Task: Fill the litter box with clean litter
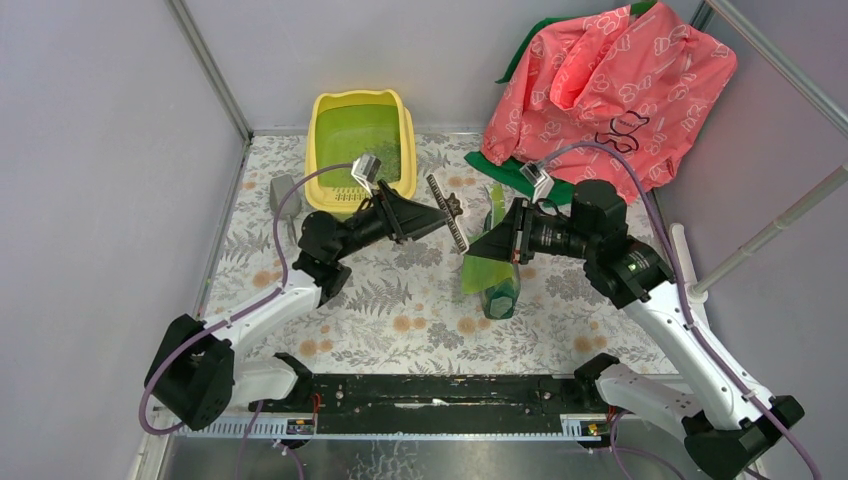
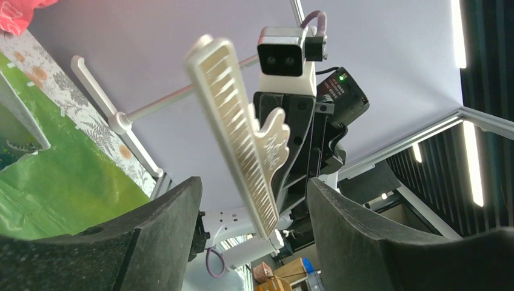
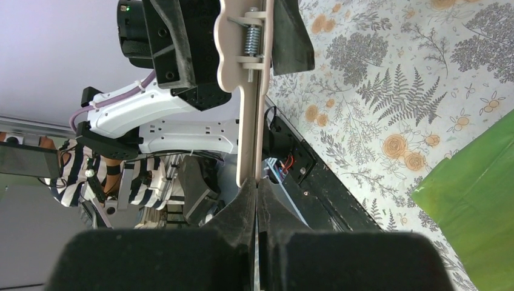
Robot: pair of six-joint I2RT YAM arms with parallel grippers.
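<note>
A toothed clip [image 1: 447,213] hangs above the floral cloth [image 1: 400,310] beside a green bag [image 1: 490,278], coral bag [image 1: 610,80] behind.

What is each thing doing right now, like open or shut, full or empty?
litter box: only a little clean litter inside, far from full.
bag clip: shut, held up in the air.
green bag: no clip on it.
left gripper: open, fingers either side of the clip's handle.
right gripper: shut on the clip's tip.
pink bag: crumpled at the back.
</note>
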